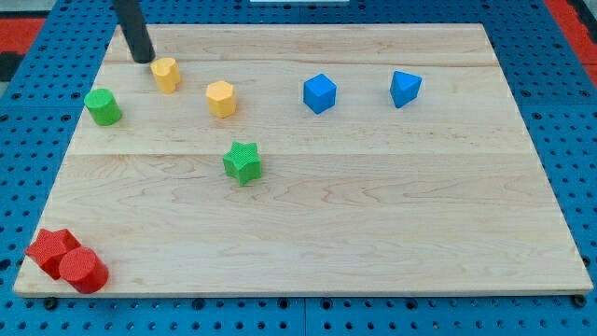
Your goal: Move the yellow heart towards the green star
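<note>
The yellow heart lies near the view's top left of the wooden board. The green star lies below and to the right of it, near the board's middle left. My tip rests on the board just up and to the left of the yellow heart, close to it; I cannot tell whether it touches. The rod rises from the tip to the view's top edge.
A yellow hexagon sits between the heart and the star, slightly right. A green cylinder is at the left. A blue cube and a blue triangle are at the top right. A red star and a red cylinder sit at the bottom left corner.
</note>
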Motion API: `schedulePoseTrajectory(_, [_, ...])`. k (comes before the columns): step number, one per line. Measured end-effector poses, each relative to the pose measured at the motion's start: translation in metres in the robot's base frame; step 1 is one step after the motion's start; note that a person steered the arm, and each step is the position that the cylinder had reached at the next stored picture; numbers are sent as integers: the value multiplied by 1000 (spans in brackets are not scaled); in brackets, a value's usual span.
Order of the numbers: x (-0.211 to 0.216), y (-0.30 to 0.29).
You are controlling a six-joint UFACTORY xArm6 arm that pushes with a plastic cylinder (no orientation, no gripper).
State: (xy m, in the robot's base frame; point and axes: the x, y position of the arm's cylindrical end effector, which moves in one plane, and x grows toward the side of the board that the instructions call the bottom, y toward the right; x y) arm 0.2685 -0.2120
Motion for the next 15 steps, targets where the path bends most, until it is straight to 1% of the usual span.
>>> schedulePoseTrajectory(1, [22,19])
schedulePoseTrajectory(3, [109,21])
schedulePoseTrajectory(4, [124,21])
schedulePoseTrajectory(6, [68,28])
schedulePoseTrajectory(7, [67,45])
schedulePoseTrajectory(8, [80,47])
schedulePoseTrajectory(10, [145,44])
schedulePoseTrajectory(11, [166,36])
schedulePoseTrajectory(13, [133,32])
schedulePoseTrajectory(14, [141,40])
schedulePoseTrajectory(15, [173,54])
